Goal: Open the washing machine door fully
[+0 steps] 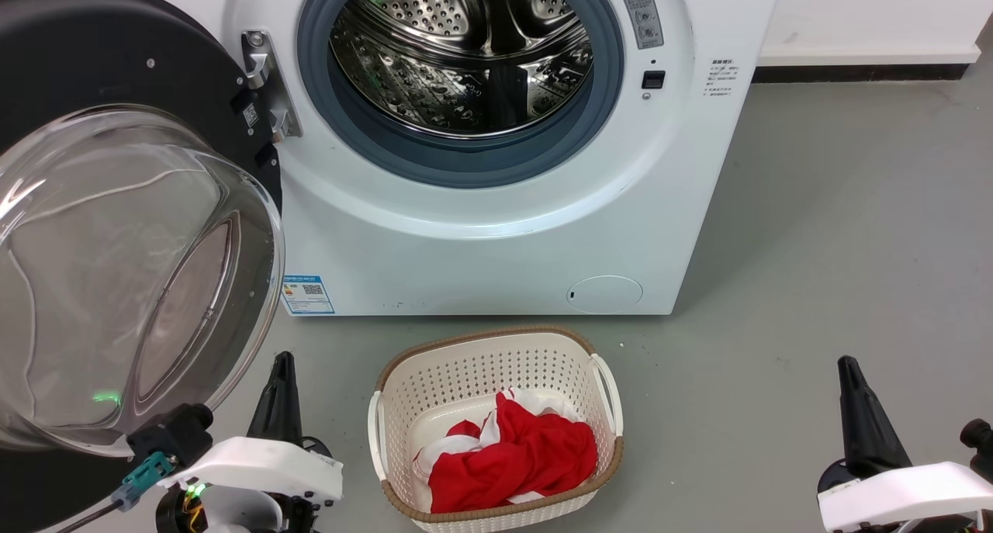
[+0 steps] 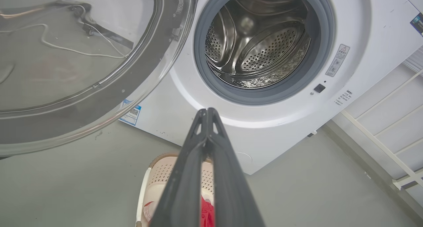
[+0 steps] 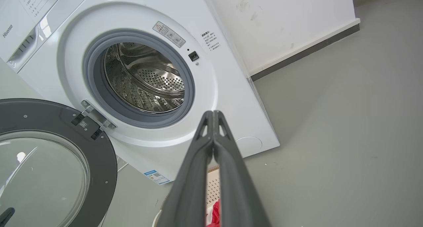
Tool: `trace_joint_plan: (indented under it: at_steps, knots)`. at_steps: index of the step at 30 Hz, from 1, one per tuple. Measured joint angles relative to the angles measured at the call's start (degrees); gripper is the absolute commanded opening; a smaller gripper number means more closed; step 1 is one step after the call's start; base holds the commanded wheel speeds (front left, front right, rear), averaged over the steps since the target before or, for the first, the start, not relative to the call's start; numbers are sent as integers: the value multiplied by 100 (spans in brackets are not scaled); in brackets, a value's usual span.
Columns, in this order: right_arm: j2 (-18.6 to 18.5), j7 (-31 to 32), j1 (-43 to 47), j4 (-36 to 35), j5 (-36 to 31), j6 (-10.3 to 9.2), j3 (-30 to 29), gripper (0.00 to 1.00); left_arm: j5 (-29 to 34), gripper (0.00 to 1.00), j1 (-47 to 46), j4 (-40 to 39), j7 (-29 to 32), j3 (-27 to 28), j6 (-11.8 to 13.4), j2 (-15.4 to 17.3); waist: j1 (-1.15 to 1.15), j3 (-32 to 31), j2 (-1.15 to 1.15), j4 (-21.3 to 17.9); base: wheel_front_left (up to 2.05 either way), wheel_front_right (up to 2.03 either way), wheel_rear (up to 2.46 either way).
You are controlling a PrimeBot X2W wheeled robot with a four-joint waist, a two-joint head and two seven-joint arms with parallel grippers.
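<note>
A grey floor [image 1: 814,246] runs back to a white wall [image 1: 869,13] with a dark skirting, and the washing machine [image 1: 481,246] stands ahead of both pairs of fingers, its steel drum [image 1: 465,52] exposed. The washing machine door [image 1: 116,246] hangs from its hinge [image 1: 268,83] out to the left of the left gripper [image 1: 283,360]. Its glass bowl bulges toward the fingertips, close above them but apart.

The door looks swung wide already, so what remains is probably only the last bit of travel, if any. Done well, that would be a flat push with the side of the closed left fingers [image 2: 185,174] on the black ring, out near the free edge and far from the hinge where leverage is best. The domed glass is best avoided, since it looks slippery and would let the tips slide off. A slow push that eases off as the hinge stiffens should spare the bracket.

Both pairs of fingers are pressed tip to tip with no gap, gripping nothing and touching nothing. The right gripper [image 1: 847,362] idles well right of the machine. A cream basket [image 1: 496,343] with red and white cloth [image 1: 527,455] sits between the two grippers, beyond neither tip
</note>
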Motion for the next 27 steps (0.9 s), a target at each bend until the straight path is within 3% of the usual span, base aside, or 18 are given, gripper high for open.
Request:
trace_joint_plan:
  at_steps: [27]
  knots:
    - [-30, 381, -333, 402, 2220, -1, 1, 0, -2198, 0, -27, 1, 535, 213, -204, -11, 0, -16, 0, 8, 0, 0, 0]
